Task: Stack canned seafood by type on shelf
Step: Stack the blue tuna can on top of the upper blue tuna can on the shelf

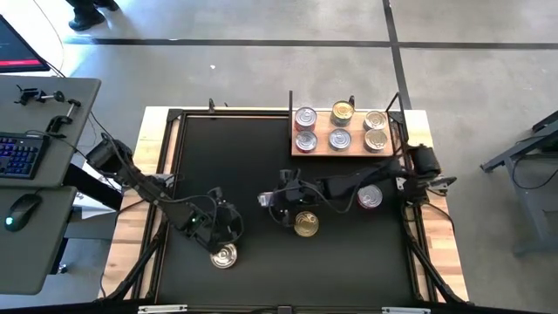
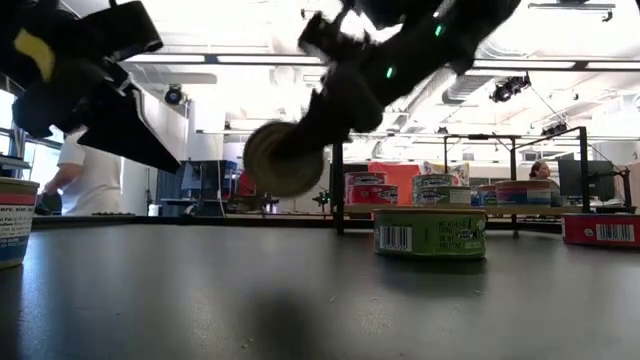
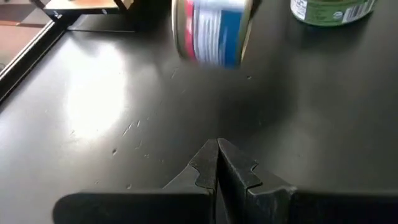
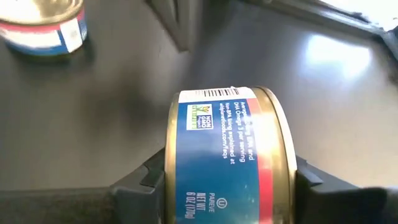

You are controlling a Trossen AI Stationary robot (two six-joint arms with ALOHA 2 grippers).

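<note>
Right gripper (image 4: 227, 180) clamps blue-label can (image 4: 227, 155) mid-mat (image 1: 235, 166).

The blue-labelled can (image 4: 227, 158) is cut off at the right wrist view's lower edge, and its lid is unseen there.

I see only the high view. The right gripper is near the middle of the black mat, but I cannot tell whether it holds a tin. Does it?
Observer: Yes. The right wrist view shows the right gripper clamped on a round gold-rimmed metal tin with a blue and red label, turned on its edge.
Operator: Is the tin off the mat?
Observer: Yes, the low view shows it in the air above the black mat.
Operator: And the other arm?
Observer: The left gripper is shut and empty in the left wrist view.
</note>
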